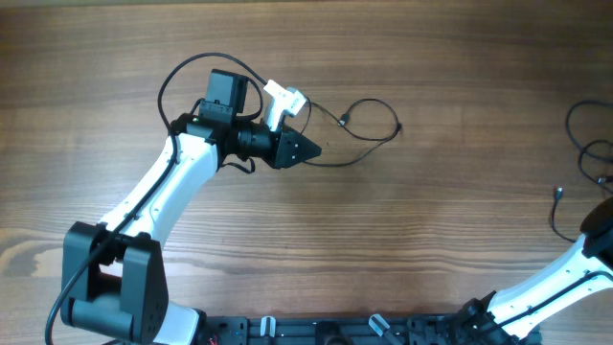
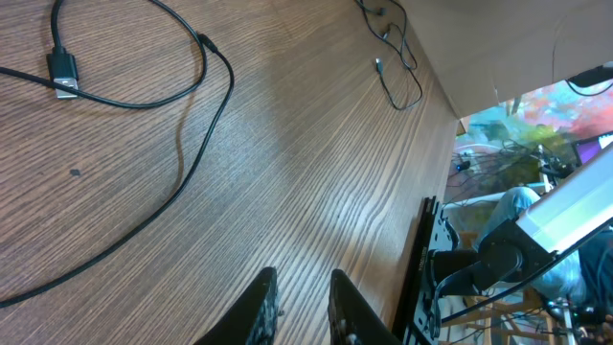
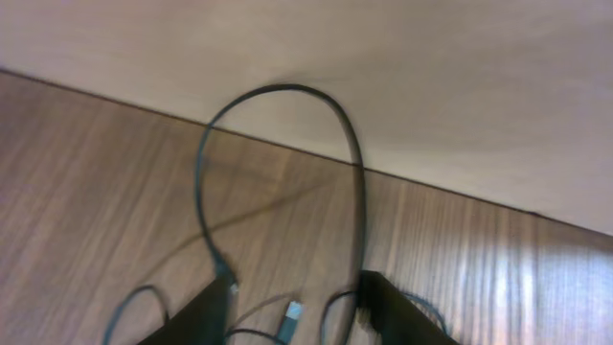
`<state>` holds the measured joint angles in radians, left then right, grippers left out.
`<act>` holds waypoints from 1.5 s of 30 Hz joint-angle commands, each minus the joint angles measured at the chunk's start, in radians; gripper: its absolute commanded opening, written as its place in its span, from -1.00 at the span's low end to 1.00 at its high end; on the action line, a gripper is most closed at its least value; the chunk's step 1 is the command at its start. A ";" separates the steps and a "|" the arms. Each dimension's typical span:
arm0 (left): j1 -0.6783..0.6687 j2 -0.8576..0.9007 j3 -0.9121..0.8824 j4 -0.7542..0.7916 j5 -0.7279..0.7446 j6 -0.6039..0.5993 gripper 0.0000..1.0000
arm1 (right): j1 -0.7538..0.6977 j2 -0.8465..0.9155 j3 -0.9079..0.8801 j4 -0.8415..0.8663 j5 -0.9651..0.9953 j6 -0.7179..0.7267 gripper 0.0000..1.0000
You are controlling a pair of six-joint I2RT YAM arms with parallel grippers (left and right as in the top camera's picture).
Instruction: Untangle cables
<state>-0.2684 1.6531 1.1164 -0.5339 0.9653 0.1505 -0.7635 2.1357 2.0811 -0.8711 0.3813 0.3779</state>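
One thin black cable [image 1: 375,129] lies looped on the wooden table, its small plug [image 1: 343,119] just right of my left gripper [image 1: 312,150]. In the left wrist view that cable [image 2: 196,105] curves past a flat plug [image 2: 62,75], well ahead of the left gripper [image 2: 303,276], whose jaws stand a narrow gap apart with only wood between them. More cables [image 1: 586,142] lie at the right edge. My right gripper [image 3: 297,283] is open over them: a silver-tipped plug [image 3: 292,311] lies between its fingers and a cable loop [image 3: 278,91] arches ahead. The overhead view does not show the right gripper.
The left arm [image 1: 163,192] reaches in from the front left; the right arm [image 1: 575,273] comes in at the front right corner. A pale wall [image 3: 431,86] borders the table just beyond the right-hand cables. A black rail [image 1: 383,331] runs along the front edge.
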 commanded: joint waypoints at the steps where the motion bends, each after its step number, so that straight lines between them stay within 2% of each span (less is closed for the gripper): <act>1: -0.003 0.005 -0.002 0.003 0.002 -0.002 -0.61 | 0.006 0.019 -0.008 -0.002 -0.088 -0.009 0.61; 6: -0.003 0.005 -0.002 0.003 0.002 -0.002 -0.62 | 0.011 0.019 -0.011 -0.027 -0.101 -0.011 0.72; 8: -0.003 0.005 -0.002 0.003 0.002 -0.002 -0.61 | 0.014 0.019 -0.013 -0.028 -0.146 -0.012 0.99; 10: -0.003 0.005 -0.002 0.003 0.002 -0.002 -0.54 | 0.019 0.016 -0.012 -0.027 -0.212 -0.037 0.99; 11: -0.003 0.005 -0.002 0.006 -0.006 -0.002 -0.28 | 0.031 0.009 -0.012 -0.035 -0.224 -0.038 0.99; 12: -0.003 0.005 -0.002 0.010 -0.030 -0.003 0.18 | 0.039 0.001 -0.012 -0.036 -0.228 -0.041 0.99; 14: -0.003 0.005 -0.002 0.053 -0.124 -0.066 0.64 | 0.063 -0.023 -0.012 -0.055 -0.287 -0.066 0.99; 15: -0.003 0.005 -0.002 0.088 -0.163 -0.082 0.87 | 0.079 -0.037 -0.012 -0.075 -0.383 -0.072 0.99; 16: -0.003 0.005 -0.002 0.114 -0.196 -0.085 0.97 | 0.093 -0.041 -0.012 -0.096 -0.471 -0.105 1.00; 18: -0.002 0.005 -0.002 0.162 -0.298 -0.117 1.00 | 0.135 -0.042 -0.012 -0.173 -0.582 -0.229 0.99; 20: 0.011 0.005 -0.002 0.203 -0.452 -0.216 1.00 | 0.195 -0.042 -0.012 -0.242 -0.625 -0.311 0.99; 21: 0.031 0.005 -0.002 0.217 -0.541 -0.285 1.00 | 0.243 -0.042 -0.012 -0.291 -0.643 -0.325 1.00; 23: 0.079 0.005 -0.002 0.219 -0.606 -0.351 1.00 | 0.320 -0.042 -0.012 -0.357 -0.637 -0.315 1.00; 28: 0.244 0.002 -0.002 0.213 -0.604 -0.502 1.00 | 0.602 -0.042 -0.012 -0.425 -0.447 -0.130 1.00; 30: 0.326 0.001 -0.002 0.191 -0.543 -0.503 1.00 | 0.728 -0.042 -0.012 -0.425 -0.418 -0.031 1.00; 35: 0.406 0.001 -0.002 0.151 -0.535 -0.503 0.99 | 0.985 -0.041 -0.013 -0.460 -0.216 0.234 1.00; 39: 0.431 -0.004 -0.002 0.132 -0.469 -0.503 0.97 | 1.112 -0.041 -0.076 -0.494 -0.160 0.510 1.00; 43: 0.431 -0.010 -0.002 0.112 -0.457 -0.498 0.94 | 1.213 -0.041 -0.208 -0.431 -0.109 0.676 1.00; 45: 0.431 -0.016 -0.002 0.097 -0.457 -0.495 0.95 | 1.235 -0.041 -0.266 -0.373 -0.113 0.685 1.00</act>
<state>0.1566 1.6531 1.1126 -0.4278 0.4850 -0.3466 0.4522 2.1223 1.8641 -1.2789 0.2230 0.9668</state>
